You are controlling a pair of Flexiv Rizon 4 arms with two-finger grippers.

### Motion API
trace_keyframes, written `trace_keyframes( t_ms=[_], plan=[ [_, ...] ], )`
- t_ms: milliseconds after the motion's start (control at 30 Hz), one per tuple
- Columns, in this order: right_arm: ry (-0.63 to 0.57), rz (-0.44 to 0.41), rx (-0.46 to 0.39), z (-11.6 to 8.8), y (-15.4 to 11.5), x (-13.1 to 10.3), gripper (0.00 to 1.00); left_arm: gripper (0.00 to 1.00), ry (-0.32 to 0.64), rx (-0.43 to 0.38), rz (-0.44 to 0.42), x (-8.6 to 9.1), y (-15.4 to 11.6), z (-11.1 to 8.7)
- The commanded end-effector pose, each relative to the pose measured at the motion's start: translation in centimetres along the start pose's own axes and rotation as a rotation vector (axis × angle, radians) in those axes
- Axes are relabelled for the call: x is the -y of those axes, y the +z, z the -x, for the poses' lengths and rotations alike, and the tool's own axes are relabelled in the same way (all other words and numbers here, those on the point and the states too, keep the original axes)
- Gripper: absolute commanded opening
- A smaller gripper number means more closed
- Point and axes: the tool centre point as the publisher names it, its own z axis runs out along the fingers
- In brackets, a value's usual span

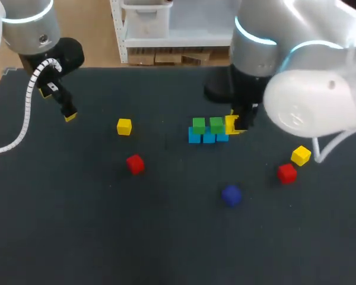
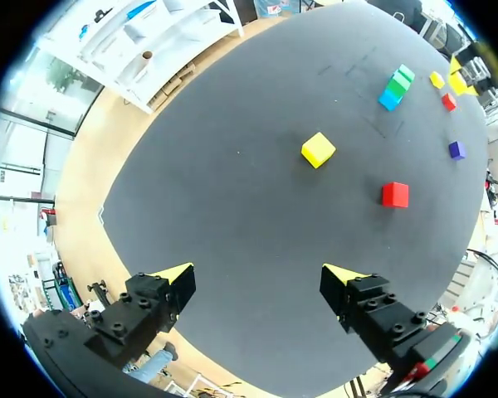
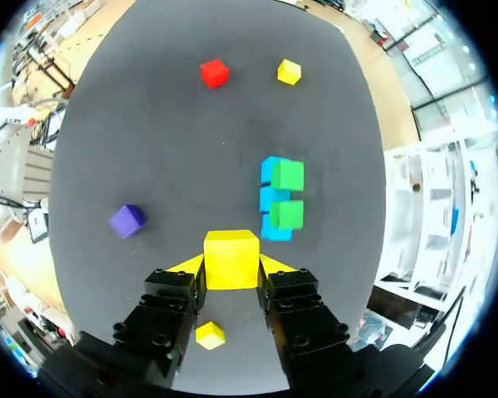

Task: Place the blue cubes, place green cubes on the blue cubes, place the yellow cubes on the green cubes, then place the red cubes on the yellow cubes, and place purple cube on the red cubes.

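R gripper (image 3: 231,267) grasps yellow cube (image 3: 231,253) at 3 o'clock of green-on-blue stack (image 1: 209,136); L gripper (image 2: 260,274) released, at table's (image 1: 107,231) 10 o'clock.

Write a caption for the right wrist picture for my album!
Right pincer holds a yellow cube close to the blue row topped with two green cubes.

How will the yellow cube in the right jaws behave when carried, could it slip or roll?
The yellow cube looks rigid: its edges are square between the right jaws, so it probably won't squash. Its flat faces are gripped from two sides, so slipping seems unlikely. Being flat-sided, it should sit, not roll, once set on the green cubes.
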Motion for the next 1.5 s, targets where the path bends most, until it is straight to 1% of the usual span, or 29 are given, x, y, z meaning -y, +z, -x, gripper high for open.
trace_keyframes(
  t_ms=[33, 100, 267, 433, 500, 633, 833, 1000, 1200, 1500],
  plan=[
    [-0.010, 0.043, -0.014, 1.7, 1.0, 1.9, 0.00, 1.00, -0.001, -0.003, 0.000, 0.0, -0.1, 0.0],
    [-0.013, 0.049, -0.003, 2.0, 1.3, 2.3, 0.00, 1.00, -0.001, -0.003, 0.000, 0.0, -0.1, 0.0],
    [-0.007, 0.058, -0.010, 2.6, 2.2, 3.1, 0.00, 1.00, -0.001, -0.003, 0.000, 0.0, -0.1, 0.0],
    [0.002, 0.057, -0.032, 3.0, 3.0, 3.8, 0.00, 1.00, -0.001, -0.003, 0.000, 0.0, -0.1, 0.0],
    [0.017, 0.051, -0.060, 3.2, 3.3, 4.2, 0.00, 1.00, -0.001, -0.003, 0.000, 0.0, -0.1, 0.0],
    [0.026, 0.048, -0.071, 3.6, 3.8, 4.7, 0.00, 1.00, -0.001, -0.003, 0.000, 0.0, -0.1, 0.0],
    [0.059, 0.063, -0.052, 3.8, 4.5, 5.1, 0.00, 1.00, -0.001, -0.003, 0.000, 0.0, -0.1, 0.0],
    [0.097, 0.067, -0.026, 3.4, 4.7, 5.6, 0.00, 1.00, -0.001, -0.003, 0.000, 0.0, -0.1, 0.0],
    [0.101, 0.069, -0.022, 3.3, 4.9, 6.1, 0.00, 1.00, -0.001, -0.003, 0.000, 0.0, -0.1, 0.0],
    [0.087, 0.085, -0.019, 3.6, 5.5, 6.6, 0.00, 1.00, -0.001, -0.003, 0.000, 0.0, -0.1, 0.0]
  ],
)
